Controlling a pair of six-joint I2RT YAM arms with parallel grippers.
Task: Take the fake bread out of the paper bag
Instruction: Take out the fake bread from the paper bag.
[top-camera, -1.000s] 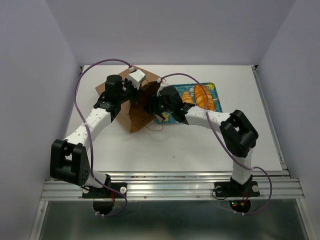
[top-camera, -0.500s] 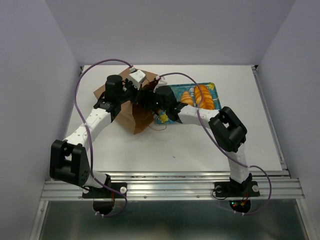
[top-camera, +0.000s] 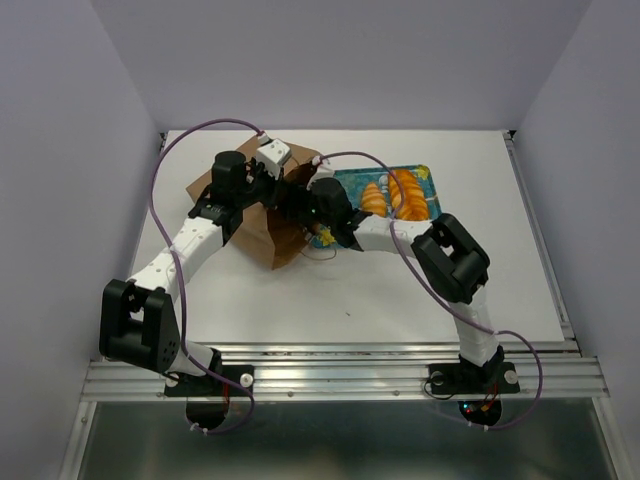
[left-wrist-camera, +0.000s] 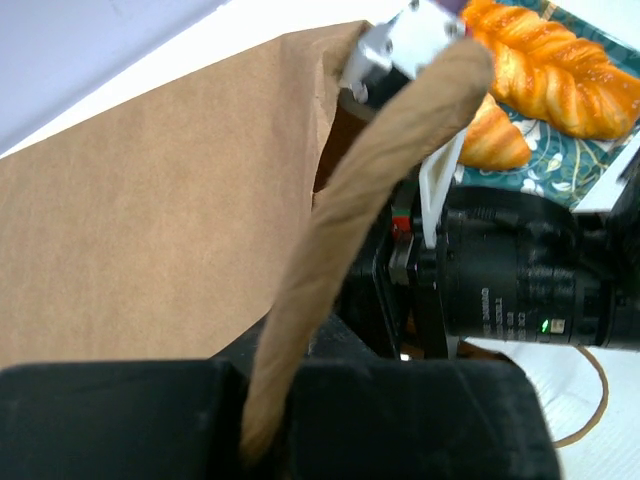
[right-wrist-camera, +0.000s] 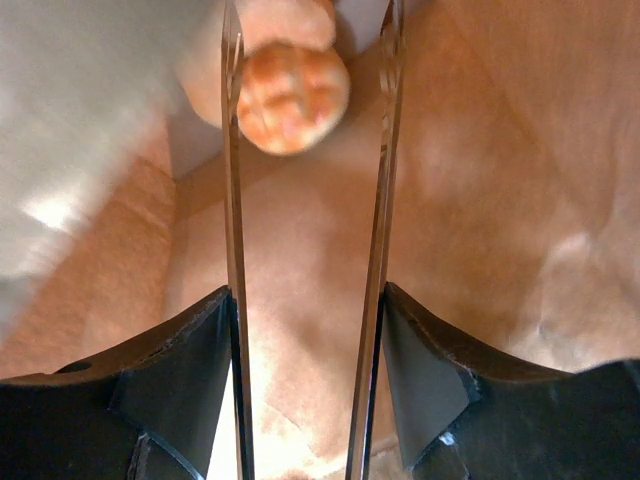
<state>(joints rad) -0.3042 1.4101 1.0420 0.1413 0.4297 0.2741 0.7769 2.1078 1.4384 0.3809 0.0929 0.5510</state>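
Status: partly done, more than one piece seen left to fetch.

- The paper bag (top-camera: 262, 228) is lying on its side on the table (top-camera: 400, 290), mouth turned toward the tray (top-camera: 426, 172).
- Bread already out is seen on the tray: a long loaf (left-wrist-camera: 550, 55) and a smaller piece (left-wrist-camera: 495, 140) just beside it. From the top view a third piece may lie against the loaf, but the count cannot be settled.
- The bun (right-wrist-camera: 292, 100) is inside the bag, deep at the far end on the brown paper floor. More bread is seen in there, right behind the bun, though the right wrist view is narrow.
- The left claw (left-wrist-camera: 262, 425) is closed on the bag's twisted paper handle. The twisted paper handle is seen running down between its fingers, so the mouth is held up and open.
- The right claw (right-wrist-camera: 310, 60) is pushed in through the mouth with its fingers spread wide. The bun is framed between the two tips, close against the left one and apart from the right. Nothing is gripped yet, as far as can be judged.

Left to do, by estimate: the right claw is to be closed on the bun, then drawn back out through the mouth, and the bun set down with the rest. The bun is round and glossy, so a slip at closing is possible. The handle hold should be kept until the bun is clear.
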